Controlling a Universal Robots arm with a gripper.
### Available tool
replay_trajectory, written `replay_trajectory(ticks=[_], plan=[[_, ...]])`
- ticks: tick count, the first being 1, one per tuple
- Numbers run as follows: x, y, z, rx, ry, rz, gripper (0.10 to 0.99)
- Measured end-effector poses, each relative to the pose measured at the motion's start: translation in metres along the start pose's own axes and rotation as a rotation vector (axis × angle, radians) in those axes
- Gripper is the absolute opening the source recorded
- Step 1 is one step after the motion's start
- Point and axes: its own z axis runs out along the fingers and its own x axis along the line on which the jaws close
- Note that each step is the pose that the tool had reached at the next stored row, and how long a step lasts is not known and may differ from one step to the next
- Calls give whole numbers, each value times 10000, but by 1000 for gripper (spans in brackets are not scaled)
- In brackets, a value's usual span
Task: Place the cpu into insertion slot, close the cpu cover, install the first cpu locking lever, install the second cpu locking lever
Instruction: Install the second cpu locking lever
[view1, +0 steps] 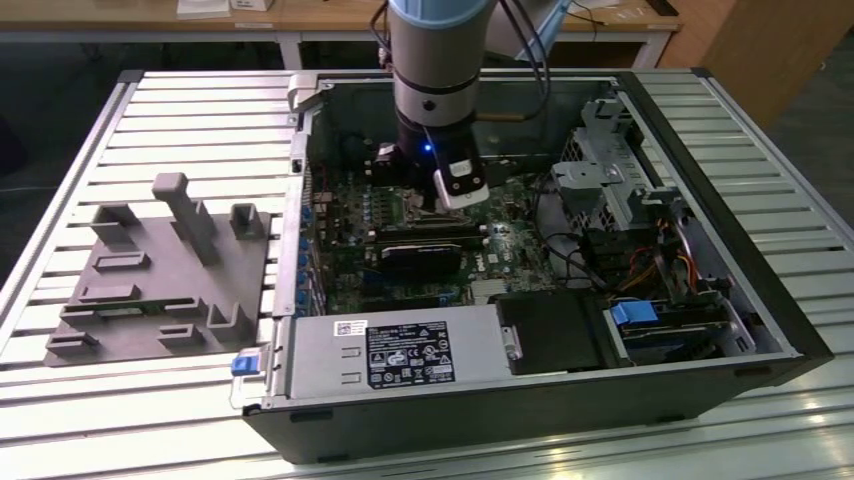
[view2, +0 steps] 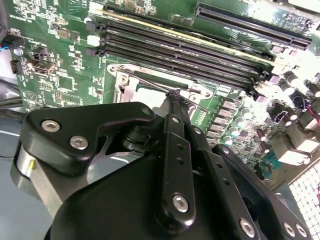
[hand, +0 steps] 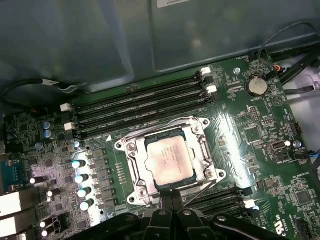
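A robot arm reaches down into an open desktop computer case (view1: 694, 330) lying on its side on a ribbed, pale metal table (view1: 160, 110). Its black hand (hand: 172, 199) hovers just above the processor socket on the green motherboard (hand: 260, 130), the two slim fingers (view2: 175, 120) pressed together with nothing between them, their tips at the socket's edge.

The cpu (hand: 169, 159), a flat square chip with a dull, pale silver-grey face, sits in the insertion slot (hand: 131, 176), whose shiny metal rim catches the light. The cpu cover (hand: 200, 150), a thin silver frame with a cut-out centre, lies flat around the chip. Long narrow black memory slots (hand: 145, 102) run beside the socket, and a row of small silver-topped capacitors (hand: 82, 177) stands near it.

In the exterior view, a grey moulded fixture (view1: 160, 275) with upright posts rests on the table at that view's left of the case. A labelled silver power supply (view1: 387, 350) fills the case's near corner. A wooden bench (view1: 334, 15) stands behind.
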Motion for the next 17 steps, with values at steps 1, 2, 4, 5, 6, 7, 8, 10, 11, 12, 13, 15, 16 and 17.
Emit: replay_trajectory(ticks=[1, 2, 4, 5, 6, 7, 8, 10, 11, 12, 13, 15, 16, 17], plan=[[-14, 3, 0, 0, 2, 1, 102], [-28, 5, 1, 1, 4, 2, 102], [-52, 9, 1, 0, 5, 2, 102], [-60, 10, 0, 2, 6, 2, 102], [-64, 9, -3, 4, 7, 3, 102], [-68, 7, -5, 4, 6, 2, 102], [-69, 5, -7, 4, 6, 2, 102], [-71, -1, -8, 1, 6, 2, 102], [-74, -7, -9, 0, 6, 1, 102], [-77, -19, -12, 0, 6, 2, 102], [-81, -31, -14, 0, 7, 2, 102], [-88, -56, -19, -3, 8, 2, 102], [-92, -69, -21, -6, 8, 2, 102], [-94, -80, -23, -11, 9, 3, 102]])
